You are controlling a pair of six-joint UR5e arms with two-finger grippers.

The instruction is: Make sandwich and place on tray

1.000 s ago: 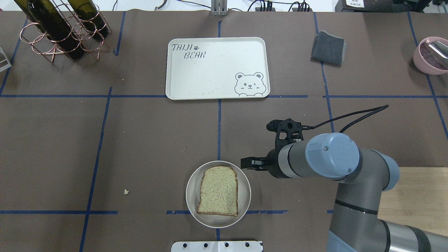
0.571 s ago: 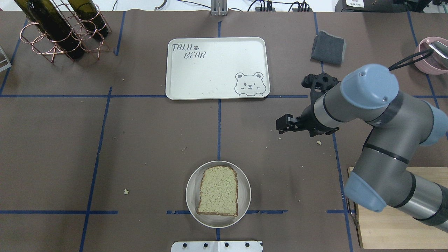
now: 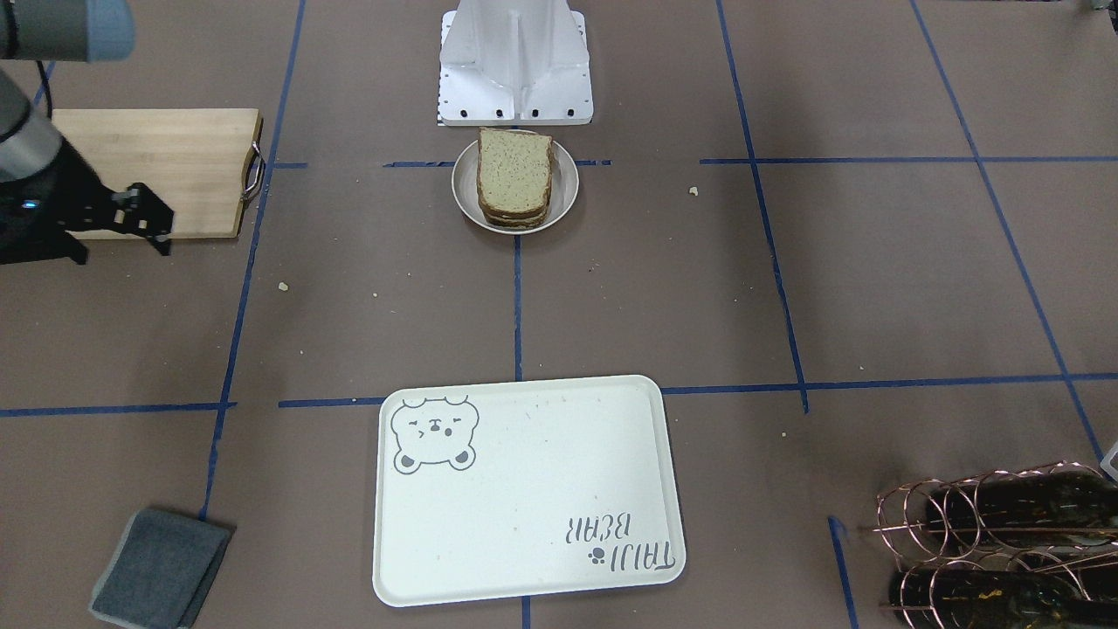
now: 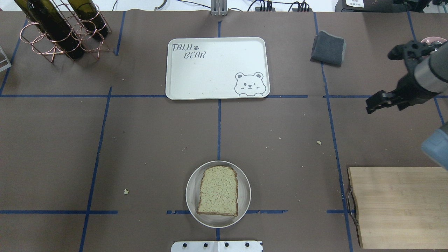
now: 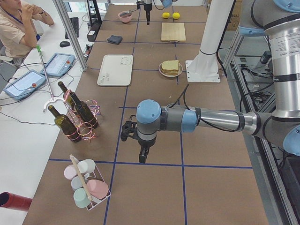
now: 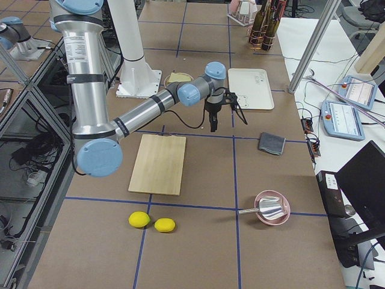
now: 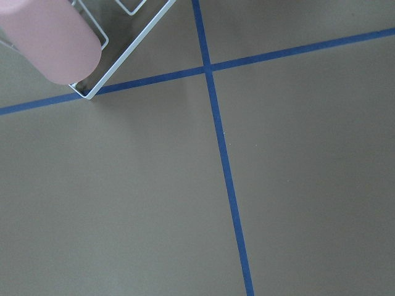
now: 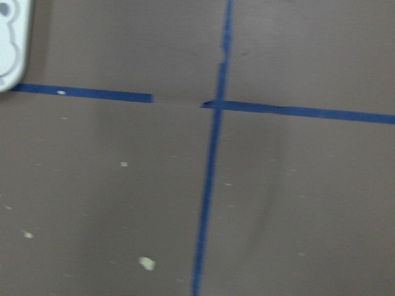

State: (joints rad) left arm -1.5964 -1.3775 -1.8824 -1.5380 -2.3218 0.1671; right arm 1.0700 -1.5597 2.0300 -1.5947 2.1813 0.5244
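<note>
Sandwich (image 4: pixel 218 190) sits stacked on the round plate (image 4: pixel 190 206), well apart from the tray (image 4: pixel 217 66), toward my base. My right gripper (image 4: pixel 376 102) hangs far right of the tray, empty and wide open. Gripping the stack unevenly could shear it apart en route.

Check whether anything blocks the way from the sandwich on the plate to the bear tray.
Nothing visible does. Between the sandwich on its plate and the tray lies only brown paper with blue tape lines and a few crumbs. The right hand hangs far off to the side, out of that path.
</note>
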